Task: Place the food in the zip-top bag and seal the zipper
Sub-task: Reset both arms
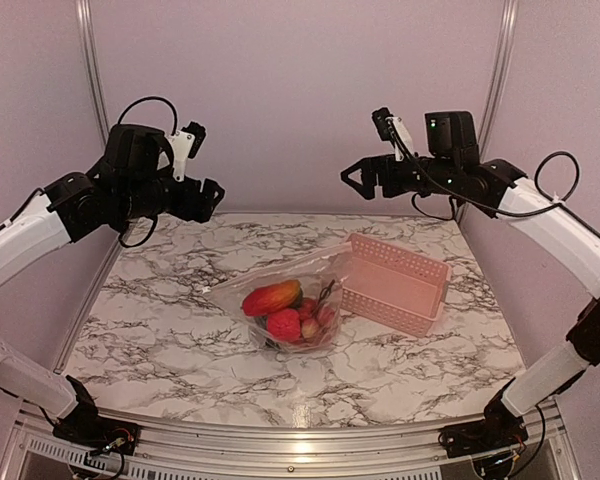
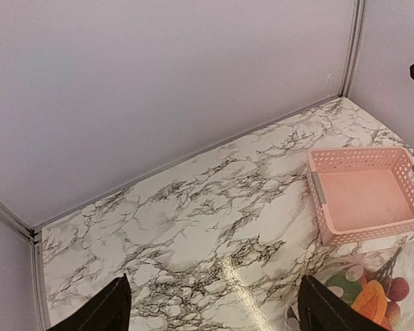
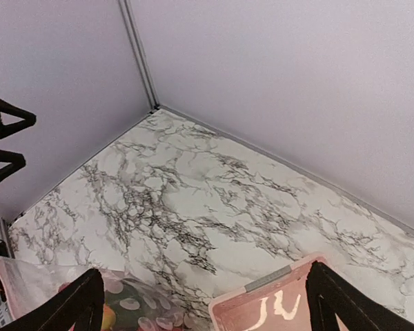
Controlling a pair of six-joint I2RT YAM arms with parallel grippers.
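Closest to my overhead camera are the two arm bases, the left base [image 1: 88, 428] and the right base [image 1: 478, 436], bolted at the near rail of the marble table [image 1: 150, 340]. Starting at the left, the left gripper [image 1: 212, 196] hangs high above the far left of the table, and on its wrist camera I see its fingers [image 2: 109, 312] spread wide apart with nothing between them but bare marble. Moving right, the zip-top bag [image 1: 280, 290] lies flat near the middle of the table, clear and crinkly, catching a little glare. The food is bunched inside its near right part: an orange-red mango shape [image 1: 271, 297] on top, a knobbly red berry [image 1: 284, 325] just in front of it, smaller pink berries [image 1: 316, 316] to the right, and a dark stalky piece [image 1: 326, 292] behind those. From the left wrist I also make out a round green piece [image 2: 345, 283] through the plastic. I cannot pick out the zipper, so I cannot tell whether the mouth is sealed. Against the bag's right edge sits the pink basket [image 1: 395, 282], angled on the table. Furthest right, the right gripper [image 1: 352, 182] is raised above the table's far side, its fingers [image 3: 77, 305] also held far apart and gripping nothing.
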